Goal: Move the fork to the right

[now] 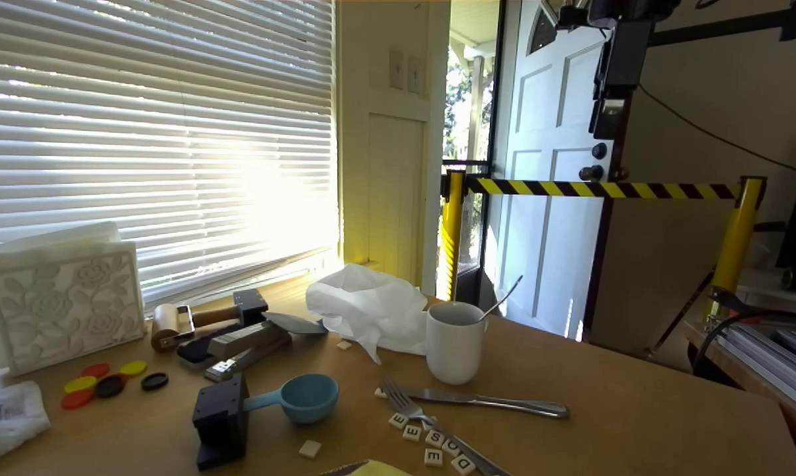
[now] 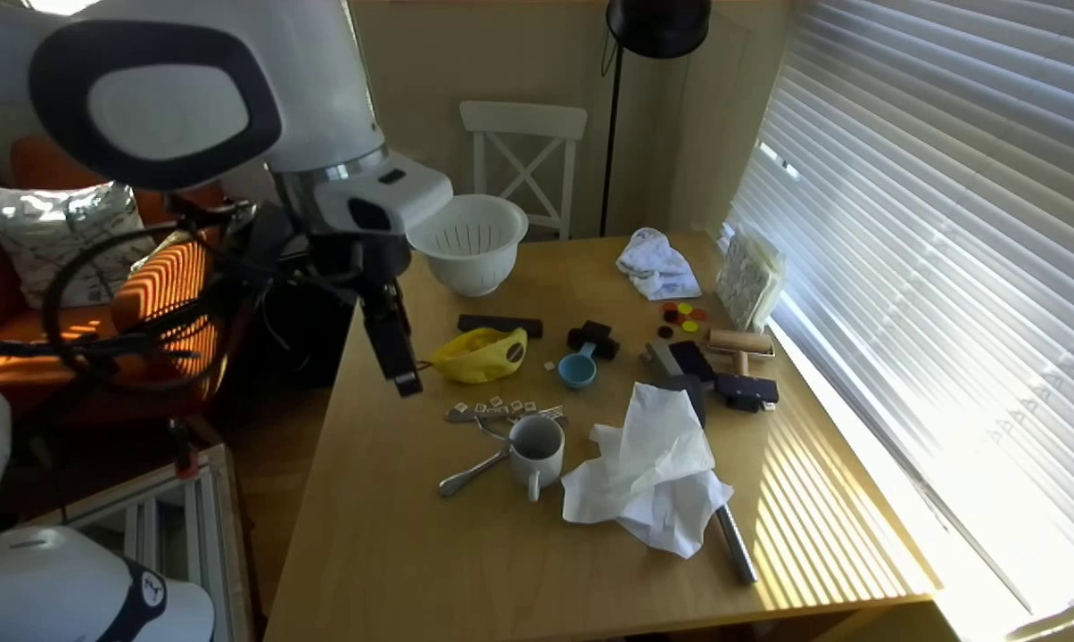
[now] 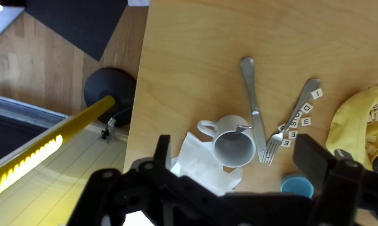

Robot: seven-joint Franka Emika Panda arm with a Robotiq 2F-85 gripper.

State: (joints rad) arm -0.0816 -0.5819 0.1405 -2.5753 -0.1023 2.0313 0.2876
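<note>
Over the surface (image 2: 385,571), a long descent seems to be called for, and drift along the way might be the first trouble, since the arm (image 2: 323,80) is held high with its wrist bent downward. The tool (image 3: 234,152) is hung fingers down, slightly slanted, well clear of everything; its fingers are spread wide and nothing is held, and by that width other things might be struck if it is not narrowed in time. The bag (image 3: 349,125) might be bumped if a push is carried too far its way; whose right is meant is not stated, so the wrong direction might be taken. The mug (image 1: 455,350) is seen midway between the fingers in the wrist view, so it might be tipped by a badly aimed descent. The knife (image 3: 255,110), just beside the mug, might be dragged along with the fork (image 3: 290,118), whose tines are laid at the blade's tip; whether they touch cannot be told. The fork is laid aslant between knife and bag, its handle among the tiles (image 3: 305,121), by which a low grip might be hindered and which might be scattered by the move.
</note>
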